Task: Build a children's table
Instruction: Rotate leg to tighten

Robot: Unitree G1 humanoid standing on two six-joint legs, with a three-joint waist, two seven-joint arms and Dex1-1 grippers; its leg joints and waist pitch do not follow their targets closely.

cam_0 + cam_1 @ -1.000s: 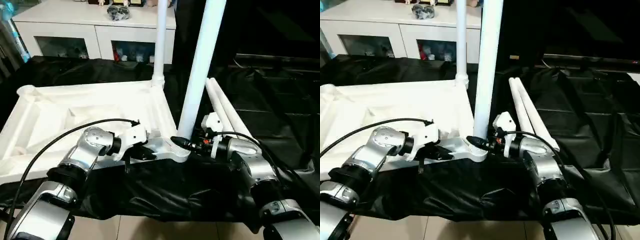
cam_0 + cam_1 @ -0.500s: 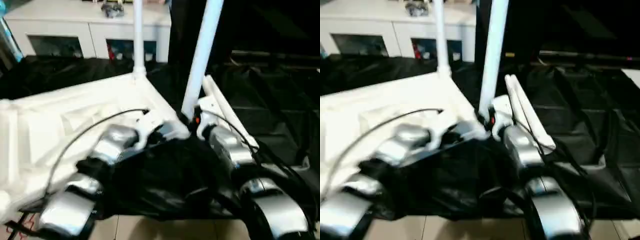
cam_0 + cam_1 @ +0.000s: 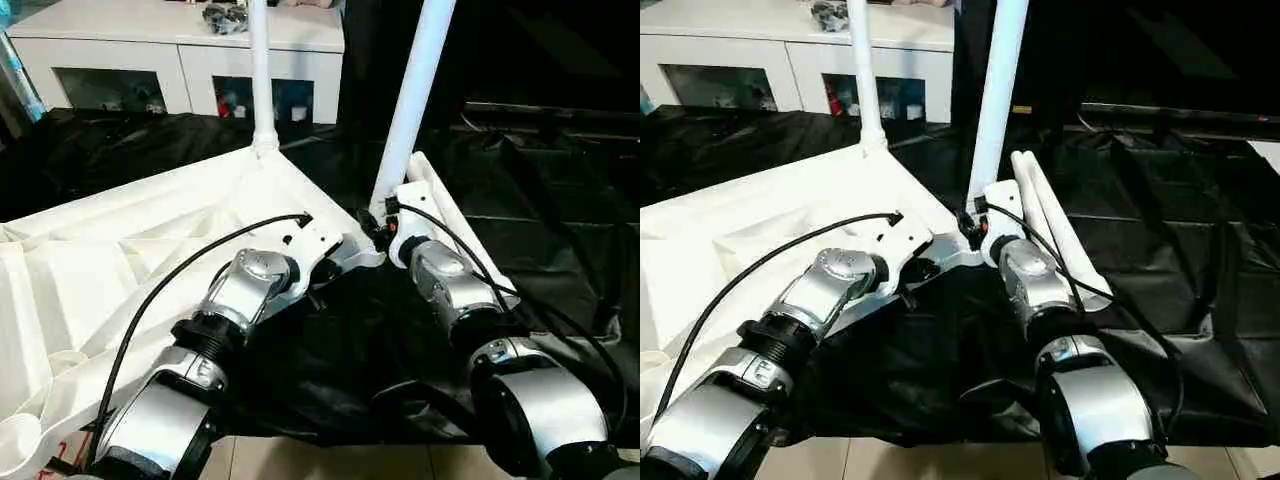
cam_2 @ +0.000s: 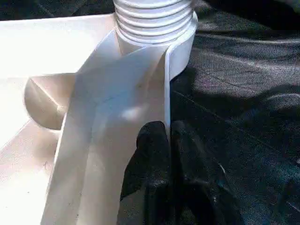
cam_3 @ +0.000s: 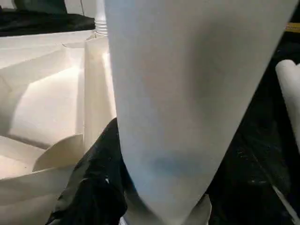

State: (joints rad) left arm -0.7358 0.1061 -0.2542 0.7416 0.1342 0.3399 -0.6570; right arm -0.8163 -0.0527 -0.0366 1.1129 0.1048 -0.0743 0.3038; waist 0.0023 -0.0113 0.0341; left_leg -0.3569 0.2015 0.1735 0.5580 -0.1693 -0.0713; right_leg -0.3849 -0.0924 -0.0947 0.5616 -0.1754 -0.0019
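Observation:
The white tabletop (image 3: 120,250) lies underside up on black cloth. One leg (image 3: 259,70) stands upright in its far corner socket. A second leg (image 3: 410,110) stands in the near right corner socket, and my right gripper (image 3: 375,225) is shut around its base, with a black finger (image 5: 93,187) beside the tube. My left gripper (image 4: 168,136) is shut on the tabletop's thin rim just short of that corner, below the leg's threaded end (image 4: 154,18). Two loose legs (image 3: 1040,205) lie side by side on the cloth to the right, partly behind my right forearm.
A white cabinet (image 3: 190,60) with glass doors stands behind the work area. Black cloth (image 3: 560,250) covers the surface out to the right. Tiled floor (image 3: 300,460) shows below its front edge.
The tabletop has swung round: the gripped corner is farther from me and the left end is nearer. Both arms reach farther forward. Both grippers keep their holds.

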